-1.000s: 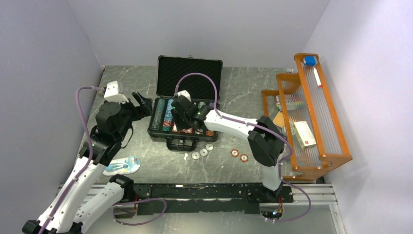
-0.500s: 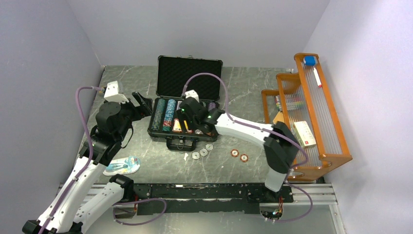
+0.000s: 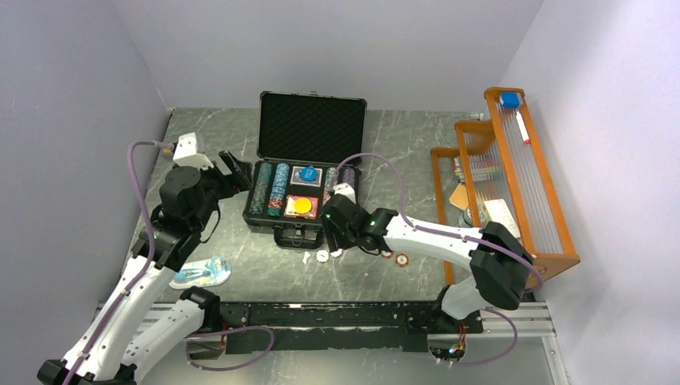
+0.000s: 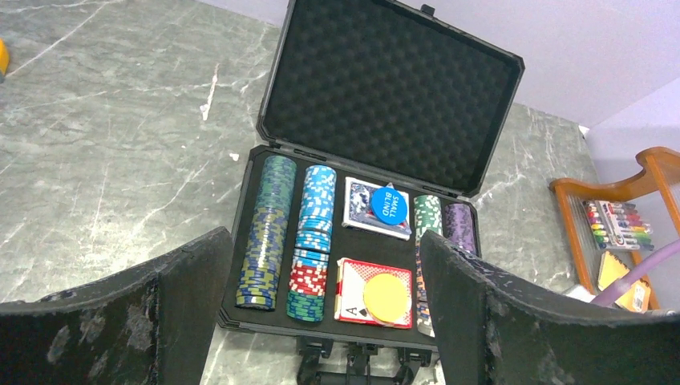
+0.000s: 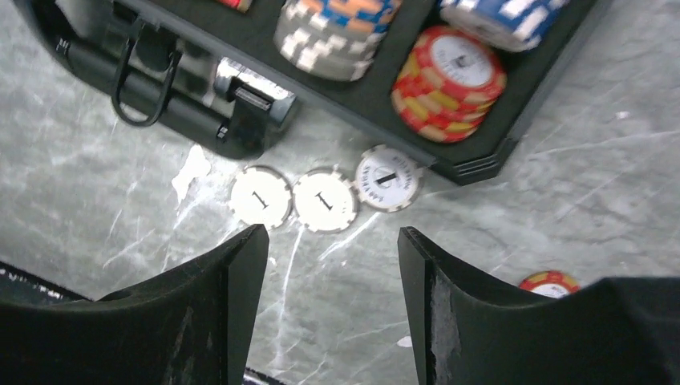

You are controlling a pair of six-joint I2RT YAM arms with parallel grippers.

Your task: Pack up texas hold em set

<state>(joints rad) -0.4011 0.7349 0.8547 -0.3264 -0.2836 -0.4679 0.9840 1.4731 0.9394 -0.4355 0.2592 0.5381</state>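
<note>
The black briefcase [image 3: 268, 221] lies open mid-table with its foam lid up. Rows of striped poker chips [image 4: 267, 233] fill it. A blue disc [image 4: 388, 202] rests on the blue deck and a yellow disc [image 4: 386, 297] on the red deck [image 4: 353, 282]. Three white chips [image 5: 324, 200] lie in a row on the table just in front of the case, with two red chips [image 3: 394, 255] to their right. My right gripper [image 5: 333, 237] hovers open over the table beside the white chips, holding nothing. Left of the case, my left gripper [image 4: 325, 245] stands wide open and empty.
An orange wooden rack [image 3: 548, 232] with small items stands along the right wall. A blue-white blister pack [image 3: 200, 271] lies near the left arm's base. The case handle and latches [image 5: 144, 76] face the near edge. Walls close in on three sides.
My right arm has drawn back out of the case toward the near edge, uncovering both decks with the discs on them. The left arm has stayed still.
</note>
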